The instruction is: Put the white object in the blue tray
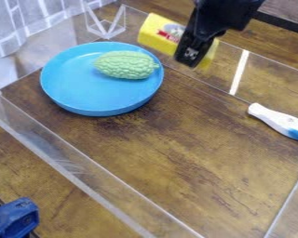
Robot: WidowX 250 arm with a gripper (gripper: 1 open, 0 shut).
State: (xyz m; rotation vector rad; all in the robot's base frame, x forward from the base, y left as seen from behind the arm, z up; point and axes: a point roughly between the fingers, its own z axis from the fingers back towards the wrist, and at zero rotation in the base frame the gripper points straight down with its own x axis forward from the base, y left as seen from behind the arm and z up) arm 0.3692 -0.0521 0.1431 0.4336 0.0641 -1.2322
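Yellow is what I see in the claw [189, 58]: it is clamped on the yellow box [167, 35] with the red-and-white label, carried clear of the table near the top of my view, at about twelve to one o'clock from the middle of the picture. The black fingers [193, 48] run down over the right end of the box, so the jaws stand fairly wide, spread to the box's thickness, and the box sticks out to the left of them. I can't make out the far finger behind the box.

The white object [278, 122] lies flat on the brown wooden table [177, 158] at roughly three o'clock, near the right edge, its light-blue end pointing toward the lower right. It is well apart from the claw and touches nothing but the table.

The blue tray [67, 84] sits on the table at about ten o'clock. Inside it, toward its upper right part, rests a bumpy green item [127, 65]. The held box hangs just beyond the tray's rim at the tray's one o'clock side, not over the white object.

A clear plastic wall [64, 153] borders the table along the lower left.
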